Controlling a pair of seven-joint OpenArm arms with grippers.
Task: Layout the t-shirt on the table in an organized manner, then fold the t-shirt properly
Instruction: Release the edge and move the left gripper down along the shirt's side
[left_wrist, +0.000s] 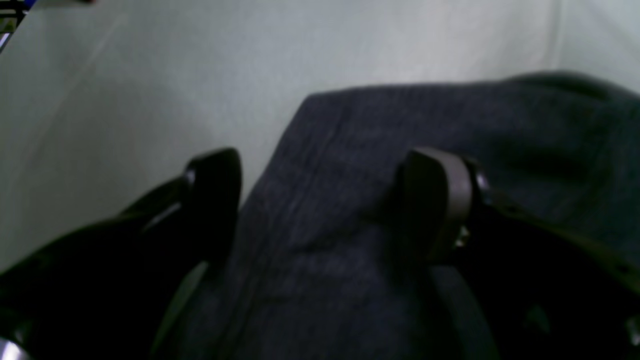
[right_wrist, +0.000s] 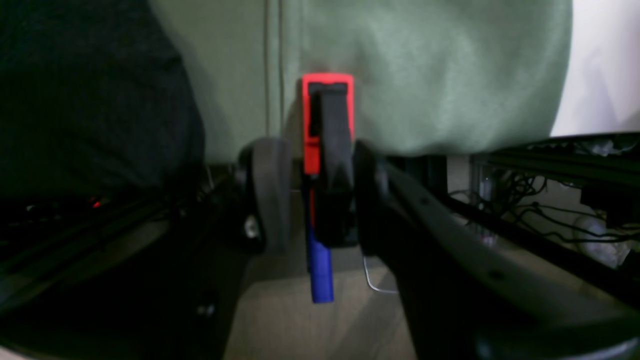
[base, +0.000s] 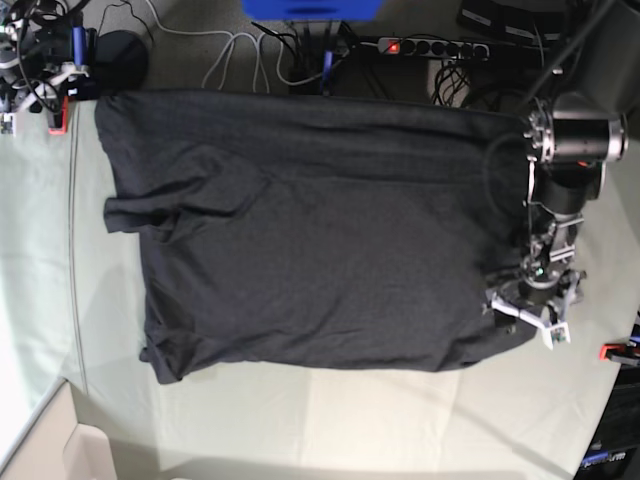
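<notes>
I find the t-shirt (base: 300, 230) spread flat on the desk (base: 380, 420): soft, limp, light. My left hand (left_wrist: 330, 200) stands released over its corner; right hand (right_wrist: 315, 195) state indeterminate. I recommend gripping hems or corners.

Charcoal-black shirt (base: 310, 230) all over, plain, no print showing on the upper side. Under it the table (base: 330, 420) wears a pale grey-green cloth, lighter and almost white in the left wrist view. A bright red clamp (right_wrist: 327, 120) with a black centre grips the cloth edge, a blue handle (right_wrist: 320, 272) hanging below it. Another red clamp (base: 57, 117) sits at the edge near the left gripper. Left gripper (left_wrist: 330, 200): black fingers, greyish pad. Blue box (base: 312, 8) beyond the table; white cables (base: 240, 55).
</notes>
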